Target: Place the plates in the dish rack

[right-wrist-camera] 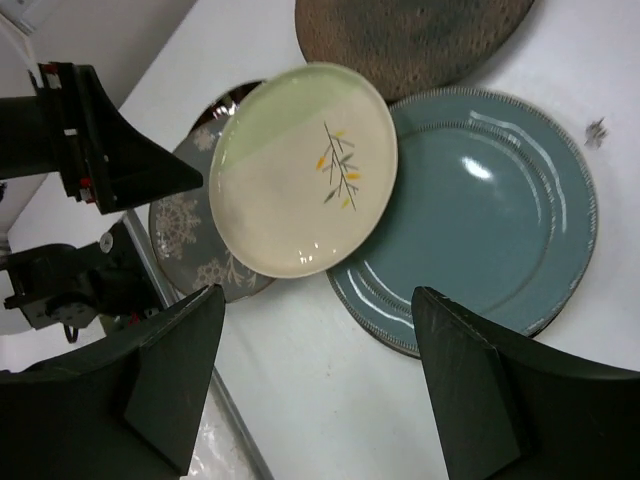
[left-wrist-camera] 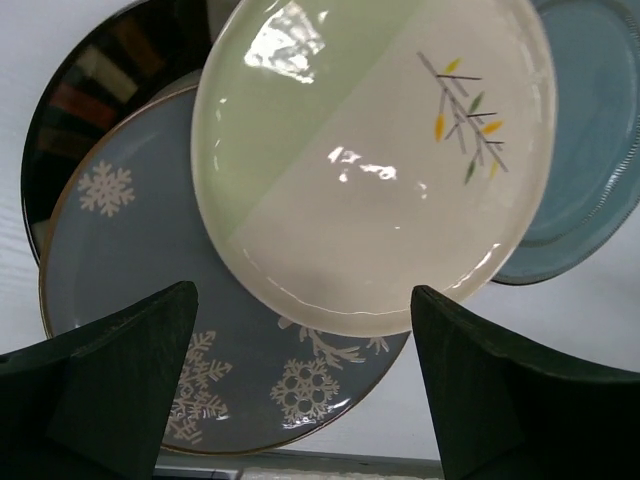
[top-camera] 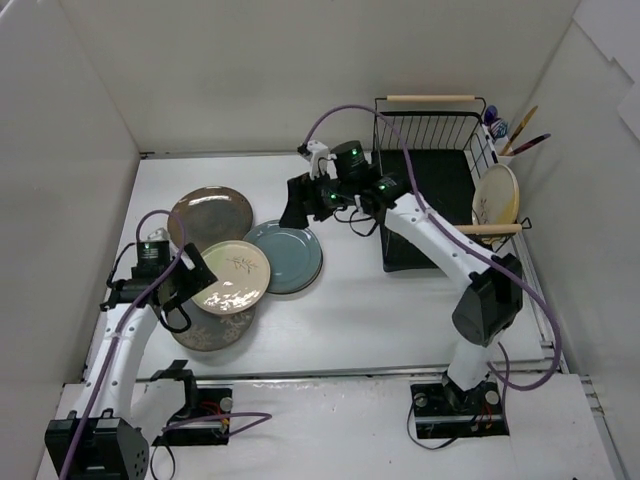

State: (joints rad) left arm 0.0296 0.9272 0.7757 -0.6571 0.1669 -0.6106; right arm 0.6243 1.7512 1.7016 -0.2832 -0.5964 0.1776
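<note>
- Pale green-and-cream round ceramic plate point(left-wrist-camera: 370, 160) topped the pile point(top-camera: 225, 270), well apart from the black wire dish rack point(top-camera: 430, 120).
- Likely stiff, slick, breakable; pinch its overhanging rim.
- Left gripper point(left-wrist-camera: 300, 300) and right gripper point(right-wrist-camera: 320, 300) gaped wide, empty.

You see a cream-and-green plate point(left-wrist-camera: 370, 160) with a leaf sprig, a teal plate point(right-wrist-camera: 480, 210), and a grey-blue plate point(left-wrist-camera: 130, 270) with white snowflakes.

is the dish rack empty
No, a cream plate stands on edge at the right side of the dish rack.
</note>
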